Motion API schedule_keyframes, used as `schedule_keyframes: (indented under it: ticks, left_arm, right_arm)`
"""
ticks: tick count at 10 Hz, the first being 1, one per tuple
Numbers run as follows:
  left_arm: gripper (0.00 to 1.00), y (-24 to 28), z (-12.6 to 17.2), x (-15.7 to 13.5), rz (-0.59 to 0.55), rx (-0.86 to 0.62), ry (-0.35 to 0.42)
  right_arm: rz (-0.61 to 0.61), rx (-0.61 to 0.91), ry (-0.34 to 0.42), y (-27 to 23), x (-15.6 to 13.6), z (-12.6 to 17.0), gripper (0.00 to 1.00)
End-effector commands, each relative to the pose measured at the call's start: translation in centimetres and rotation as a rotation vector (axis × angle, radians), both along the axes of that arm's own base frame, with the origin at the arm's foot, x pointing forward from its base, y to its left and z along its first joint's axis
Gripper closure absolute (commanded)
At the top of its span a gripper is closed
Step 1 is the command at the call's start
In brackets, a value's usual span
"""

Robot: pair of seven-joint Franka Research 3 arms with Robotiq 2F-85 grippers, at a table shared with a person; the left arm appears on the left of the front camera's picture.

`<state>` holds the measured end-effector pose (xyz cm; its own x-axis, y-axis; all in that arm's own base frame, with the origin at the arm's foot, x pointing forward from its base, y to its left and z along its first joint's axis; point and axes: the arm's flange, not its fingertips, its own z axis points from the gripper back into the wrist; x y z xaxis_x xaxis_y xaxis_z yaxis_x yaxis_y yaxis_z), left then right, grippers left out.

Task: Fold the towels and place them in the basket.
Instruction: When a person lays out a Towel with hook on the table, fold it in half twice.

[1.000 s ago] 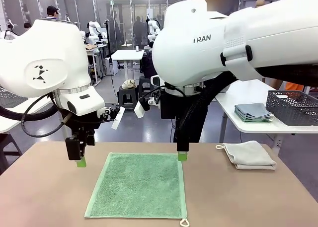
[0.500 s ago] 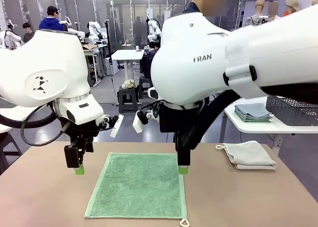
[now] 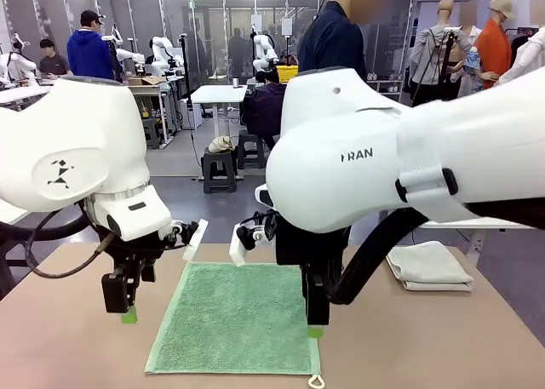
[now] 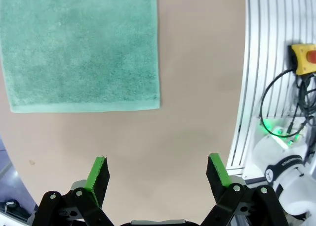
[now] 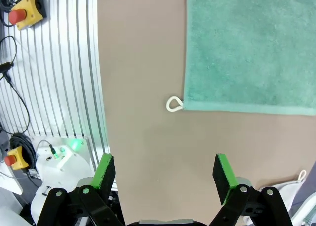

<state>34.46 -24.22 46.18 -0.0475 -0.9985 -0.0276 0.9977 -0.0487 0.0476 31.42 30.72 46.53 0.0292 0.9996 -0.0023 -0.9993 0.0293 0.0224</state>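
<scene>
Green towel (image 3: pixel 234 317) lies flat and unfolded mid-worktop (image 3: pixel 60 346), nearer the far edge, loop (image 5: pixel 174 104) at its near-right corner. Cream towel (image 3: pixel 428 266) sits folded toward the far right edge.

Handling guess: terry, so light, limp and a bit grippy, with no stiffness. It'll drape from wherever it's pinched. Best hold is probably the two near corners at the hem, one per claw. It's flush to the worktop, so getting a pad under the edge looks like the hard part.

Both arms point straight down, fingers vertical. Left claw (image 4: pixel 158 174) is spread wide and empty over bare worktop just off the towel's left edge. Right claw (image 5: pixel 160 176) is also wide and empty, at the towel's right edge near the loop corner.
</scene>
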Motion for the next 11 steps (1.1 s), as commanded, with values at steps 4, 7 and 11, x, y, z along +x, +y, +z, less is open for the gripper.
schedule_keyframes:
  ticks: [4,7,11]
  left_arm:
    - [0.00,1.2,-5.5,-1.3,-0.079,-0.066,0.024]
    - [0.00,2.6,-7.6,-1.6,-0.087,-0.094,0.006]
    - [0.00,1.9,-11.9,-0.6,0.002,-0.100,0.026]
  right_arm:
    - [0.022,0.060,0.037,-0.7,-0.7,-5.1,0.00]
    - [0.048,0.051,0.036,-1.1,-0.3,-8.3,0.00]
    - [0.070,0.050,0.016,-2.1,1.7,-13.2,0.00]
